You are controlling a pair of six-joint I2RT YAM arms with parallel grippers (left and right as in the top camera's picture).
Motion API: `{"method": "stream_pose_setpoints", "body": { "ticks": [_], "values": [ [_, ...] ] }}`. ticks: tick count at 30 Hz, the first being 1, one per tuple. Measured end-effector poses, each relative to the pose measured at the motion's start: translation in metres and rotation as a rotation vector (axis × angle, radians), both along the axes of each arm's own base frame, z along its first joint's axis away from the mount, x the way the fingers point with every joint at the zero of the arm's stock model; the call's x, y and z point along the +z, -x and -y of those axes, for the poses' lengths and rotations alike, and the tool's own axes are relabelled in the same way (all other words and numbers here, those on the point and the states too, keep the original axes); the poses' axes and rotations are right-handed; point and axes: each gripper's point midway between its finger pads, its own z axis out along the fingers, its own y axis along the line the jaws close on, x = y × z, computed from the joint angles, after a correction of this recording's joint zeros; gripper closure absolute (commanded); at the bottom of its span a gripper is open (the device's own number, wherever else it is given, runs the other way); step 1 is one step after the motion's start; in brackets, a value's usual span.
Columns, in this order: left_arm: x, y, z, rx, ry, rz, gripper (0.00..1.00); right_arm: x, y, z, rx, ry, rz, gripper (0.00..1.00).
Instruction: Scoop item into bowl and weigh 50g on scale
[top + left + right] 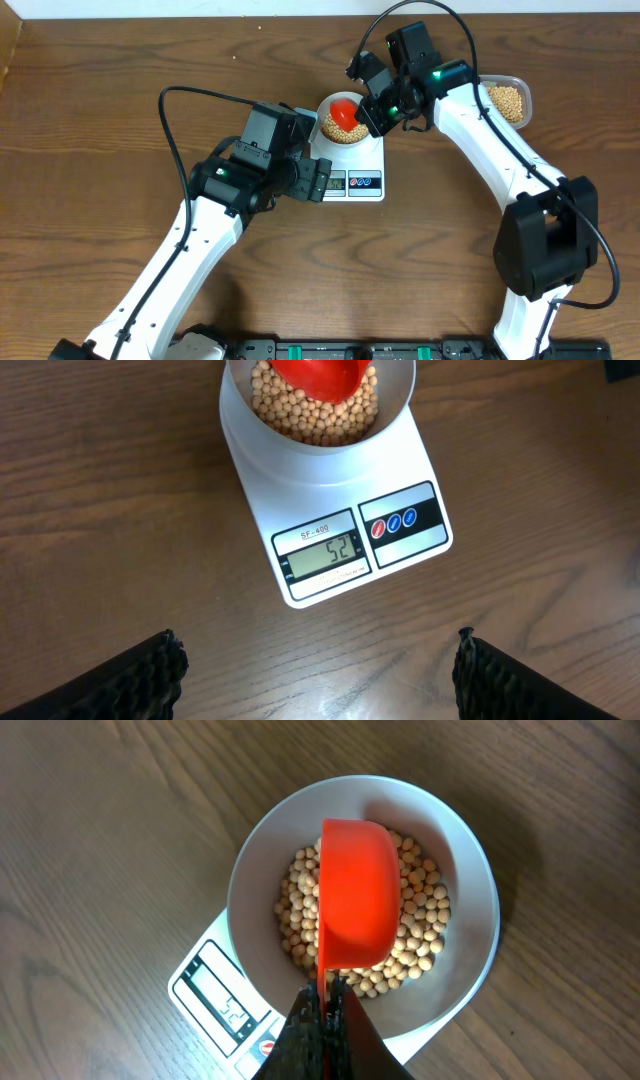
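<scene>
The white bowl point(328, 108) stands on the white scale point(372, 160) and holds many tan beans point(425, 925). The scale's display point(322, 553) reads 52 in the left wrist view. My right gripper point(325, 1015) is shut on the handle of a red scoop point(355, 890), which is turned over above the beans in the bowl point(470, 870). In the overhead view the scoop point(345, 113) sits over the bowl. My left gripper point(318, 670) is open and empty, high over the table just in front of the scale point(330, 480).
A clear plastic tub point(521, 92) with more beans point(508, 101) stands at the back right, behind the right arm. The wooden table point(90, 150) extends bare to the left and front.
</scene>
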Motion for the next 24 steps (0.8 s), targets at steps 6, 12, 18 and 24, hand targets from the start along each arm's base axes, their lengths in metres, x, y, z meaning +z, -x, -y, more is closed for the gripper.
{"method": "stream_pose_setpoints", "body": {
  "ticks": [6, 12, 18, 24],
  "values": [
    [0.0, 0.0, 0.0, 0.0, 0.0, 0.0, 0.12, -0.001, -0.006, 0.004, -0.022, 0.032, 0.025, 0.99],
    [0.0, 0.0, 0.0, 0.0, 0.0, 0.0, 0.12, 0.0, -0.016, 0.008, -0.043, 0.056, 0.069, 0.99],
    [0.0, 0.0, 0.0, 0.0, 0.0, 0.0, 0.12, -0.001, -0.015, 0.008, -0.046, 0.07, 0.071, 0.99],
    [0.0, 0.0, 0.0, 0.0, 0.0, 0.0, 0.12, -0.003, -0.013, 0.006, -0.042, 0.073, 0.069, 0.99]
  ]
}}
